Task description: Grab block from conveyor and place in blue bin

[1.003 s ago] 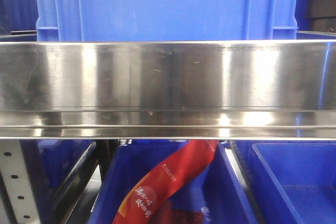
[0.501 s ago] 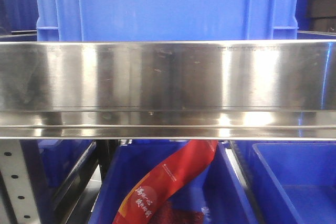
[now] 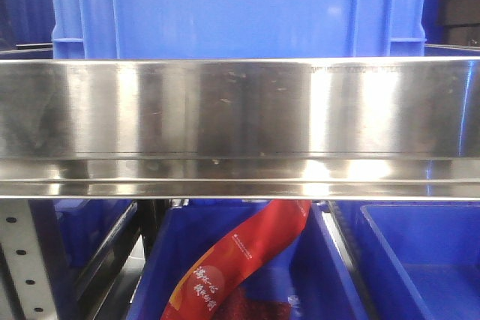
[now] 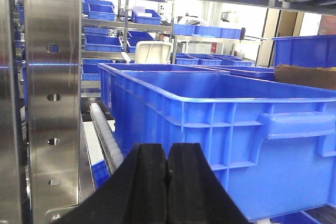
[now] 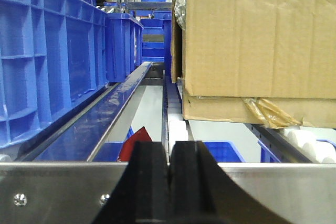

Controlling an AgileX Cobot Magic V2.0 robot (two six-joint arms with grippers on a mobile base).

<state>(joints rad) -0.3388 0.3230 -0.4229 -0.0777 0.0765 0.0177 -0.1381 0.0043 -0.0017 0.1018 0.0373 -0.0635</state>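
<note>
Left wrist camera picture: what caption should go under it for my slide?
Shut black gripper faces a big blue bin beside a steel post.

shelving: you've got steel racks point(image 4: 50, 98) all around
rail: shiny steel beam point(image 3: 240, 125) right across your front view
light: bright at the far end

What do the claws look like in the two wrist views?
Only the fingers show. The left claw and right claw each have two matte black fingers, broad at the base and curving inward to flat, ribbed pads. No cables, markings or arm links are visible.
</note>
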